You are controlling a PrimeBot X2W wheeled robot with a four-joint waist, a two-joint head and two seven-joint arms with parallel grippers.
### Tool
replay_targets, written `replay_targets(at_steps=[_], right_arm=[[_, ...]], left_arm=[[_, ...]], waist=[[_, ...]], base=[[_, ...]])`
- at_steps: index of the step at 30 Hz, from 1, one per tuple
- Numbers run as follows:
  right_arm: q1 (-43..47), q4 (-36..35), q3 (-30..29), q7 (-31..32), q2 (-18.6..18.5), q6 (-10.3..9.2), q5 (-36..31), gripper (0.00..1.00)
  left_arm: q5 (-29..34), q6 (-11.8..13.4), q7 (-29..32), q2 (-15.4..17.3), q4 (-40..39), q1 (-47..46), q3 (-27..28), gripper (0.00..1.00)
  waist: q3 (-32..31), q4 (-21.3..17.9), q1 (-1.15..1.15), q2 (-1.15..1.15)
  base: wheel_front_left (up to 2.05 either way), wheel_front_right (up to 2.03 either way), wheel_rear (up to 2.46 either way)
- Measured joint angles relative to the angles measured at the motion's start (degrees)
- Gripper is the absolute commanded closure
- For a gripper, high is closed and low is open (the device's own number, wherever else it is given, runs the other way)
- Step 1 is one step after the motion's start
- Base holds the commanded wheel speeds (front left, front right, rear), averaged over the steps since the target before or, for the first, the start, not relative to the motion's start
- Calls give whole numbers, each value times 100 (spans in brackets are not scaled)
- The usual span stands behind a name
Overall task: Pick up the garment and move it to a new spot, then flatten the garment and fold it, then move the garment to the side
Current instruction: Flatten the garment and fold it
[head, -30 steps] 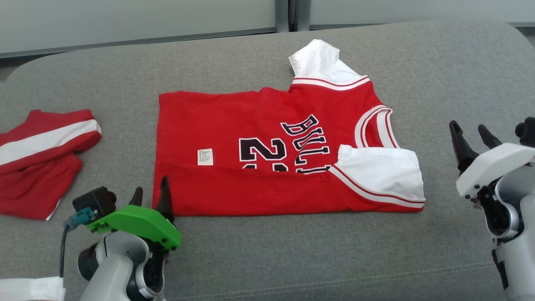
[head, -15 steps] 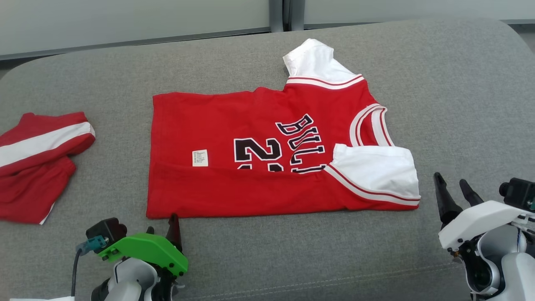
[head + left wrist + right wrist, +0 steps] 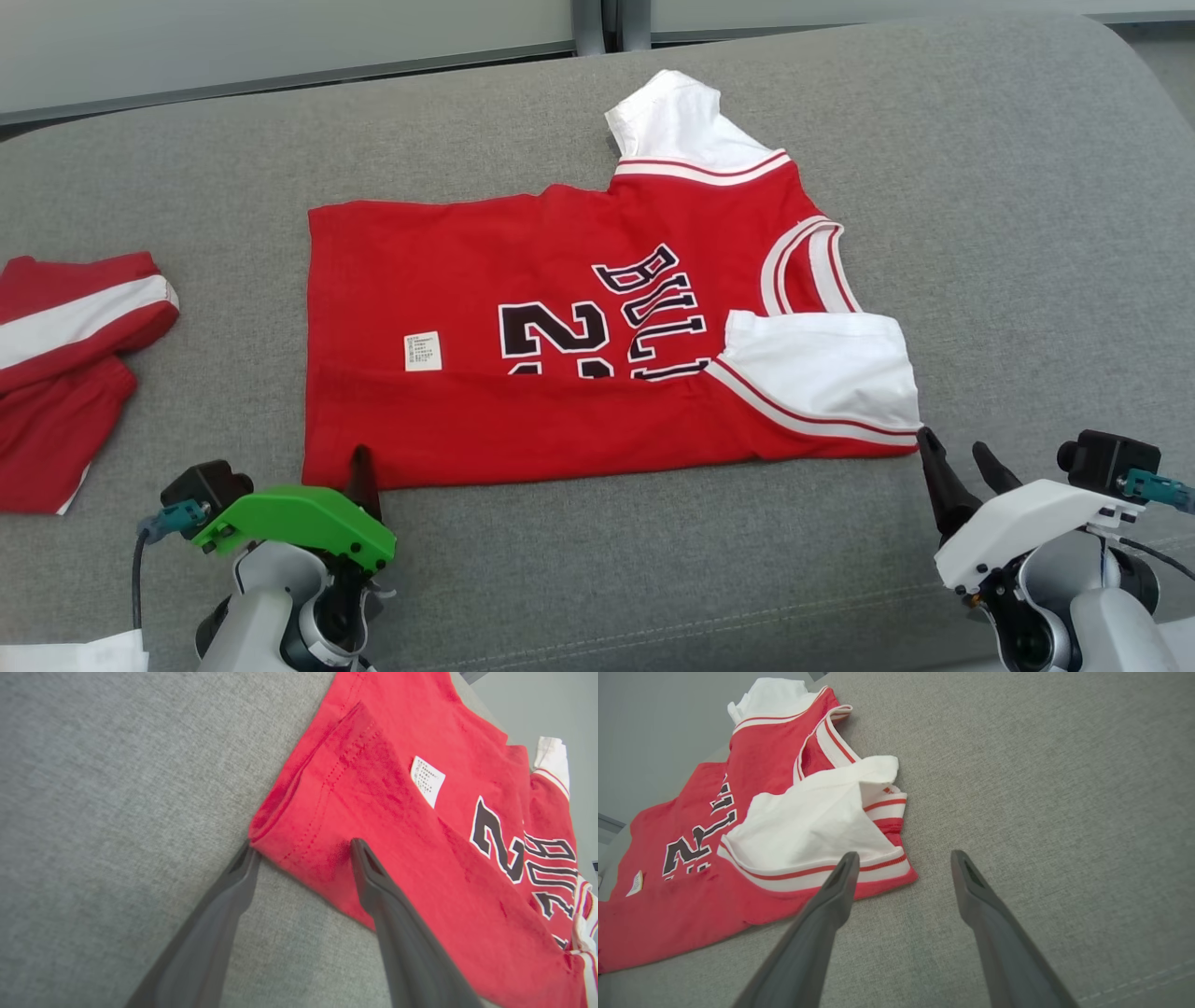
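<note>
A red jersey (image 3: 560, 280) with white sleeves and black lettering lies flat on the grey cushion, its near long edge folded over. My left gripper (image 3: 347, 474) sits at the jersey's near-left hem corner. In the left wrist view this gripper (image 3: 302, 848) is open, its fingers straddling the red corner (image 3: 299, 830). My right gripper (image 3: 952, 446) is just off the near white sleeve (image 3: 822, 373). Seen from the right wrist, it (image 3: 904, 856) is open, its left finger at the sleeve's striped hem (image 3: 878, 868) and its right finger over bare cushion.
A second red garment with a white stripe (image 3: 65, 364) lies bunched at the far left. The grey cushion (image 3: 1027, 233) stretches wide to the right and has a seam near its front edge. A pale wall panel (image 3: 280, 37) runs behind it.
The camera has shifted. My right gripper came down and inward to the near sleeve corner. My left gripper stayed by the near-left hem corner. The jersey's shape is unchanged.
</note>
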Motion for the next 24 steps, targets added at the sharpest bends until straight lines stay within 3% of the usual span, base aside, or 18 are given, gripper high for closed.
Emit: replay_targets(at_steps=[3, 7, 11, 18, 19, 21, 22, 23, 24], right_arm=[[-88, 203, 63, -58, 18, 0, 112, 0], [-304, 579, 110, -190, 30, 0, 263, 0], [-497, 926, 137, -246, 32, 0, 415, 0], [-941, 1650, 188, -386, 32, 1, 842, 0], [-1002, 1712, 230, -426, 29, 1, 860, 0], [-1115, 1817, 324, -466, 29, 0, 998, 0], [-1151, 1852, 372, -486, 21, 1, 1055, 16], [-1185, 1880, 431, -517, 14, 0, 1079, 52], [-1220, 1907, 487, -545, 8, 0, 1102, 63]], left_arm=[[0, -91, -111, -31, 102, -86, 9, 79], [0, -154, -256, -96, 220, -198, 16, 100], [-8, -187, -278, -152, 321, -276, 13, 98], [-26, -234, -397, -232, 517, -491, 29, 80], [-34, -254, -428, -236, 552, -526, 35, 80], [-65, -286, -465, -253, 624, -577, 58, 92], [-66, -303, -488, -257, 653, -599, 62, 100], [-67, -316, -509, -261, 679, -623, 64, 100], [-75, -337, -516, -267, 705, -648, 66, 100]], waist=[[29, 1, 0, 0], [70, 45, 0, 0], [111, 87, 0, 0], [258, 183, 0, 0], [279, 190, 0, 0], [316, 200, 0, 0], [332, 202, 0, 0], [345, 201, 0, 0], [356, 199, 0, 0]], base=[[0, 0, 0], [0, 0, 0], [0, 0, 0], [0, 0, 0], [0, 0, 0], [0, 0, 0], [0, 0, 0], [0, 0, 0], [0, 0, 0]])
